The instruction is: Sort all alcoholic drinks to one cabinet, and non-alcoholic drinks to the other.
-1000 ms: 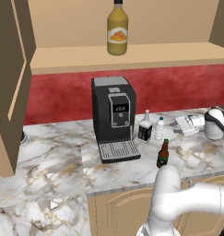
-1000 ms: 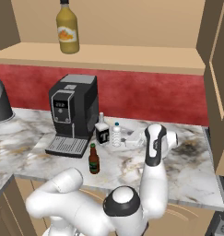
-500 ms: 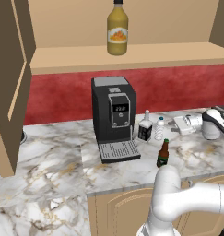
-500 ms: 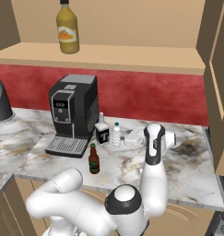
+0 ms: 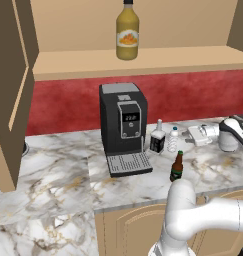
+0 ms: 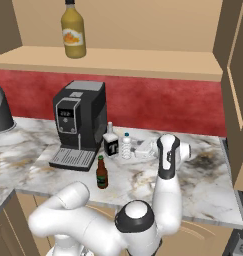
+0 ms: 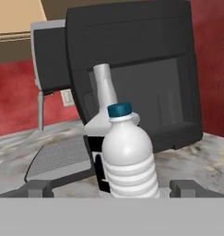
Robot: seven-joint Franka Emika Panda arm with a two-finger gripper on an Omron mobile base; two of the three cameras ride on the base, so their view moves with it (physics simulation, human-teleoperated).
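Note:
The small ribbed water bottle with a blue cap stands on the counter, centred just ahead of my open gripper, whose fingertips flank it without touching. Behind it is the squarish black-labelled bottle. From the base views, my gripper lies level over the counter, pointing at the water bottle and the squarish bottle. The brown beer bottle stands nearer the counter's front edge. On the wide cabinet's shelf stands the yellow juice bottle.
A black coffee machine stands to the left of the bottles. The cabinet's brown doors hang open, at the left and at the right. A grey appliance sits at the counter's far left.
My gripper has crept a little closer to the water bottle, staying open. The bottles have not moved.

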